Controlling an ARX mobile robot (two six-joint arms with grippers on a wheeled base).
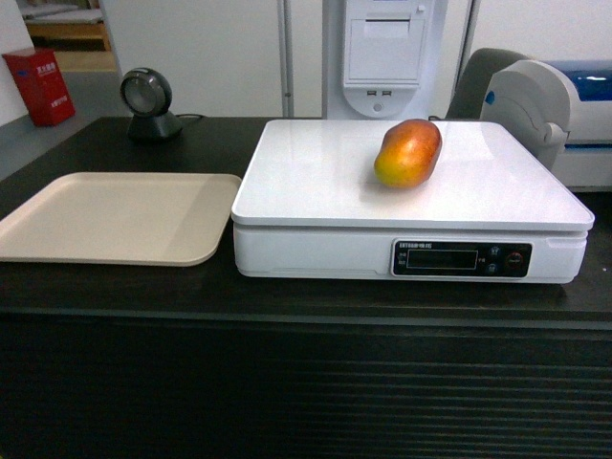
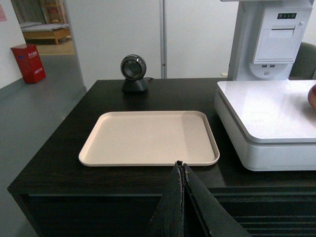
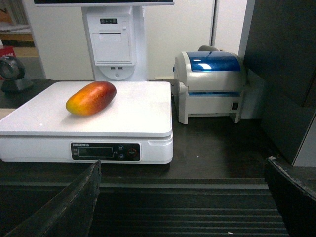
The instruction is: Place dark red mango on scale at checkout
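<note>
Step in hand: the mango (image 1: pixel 408 153) already lies on the scale (image 1: pixel 316 182), so by my reading the placing is done and what remains is keeping both arms back.
Doing it well: keep clear of the white platform so nothing presses on it, and let the fruit lie undisturbed; it is oval and could roll if nudged.
Mango position: resting on its side on the platform, toward 1 o'clock from the platform's centre, red end up and back, orange-yellow end toward the front.
Scale position: on the dark counter (image 1: pixel 115 287), display strip facing forward.
Left jaws (image 2: pixel 181 168): pressed together, holding nothing, hanging before the counter's front edge.
Right jaws (image 3: pixel 182 197): spread wide, holding nothing, low in front of the scale.
Tray (image 1: pixel 57 234): beige, at 9 o'clock just beside the scale, with nothing in it.
Scanner (image 1: pixel 148 103): round, dark, at 11 o'clock behind the tray.
Printer (image 3: pixel 210 86): at 3 o'clock of the scale; probably a label printer, though details are unclear.
</note>
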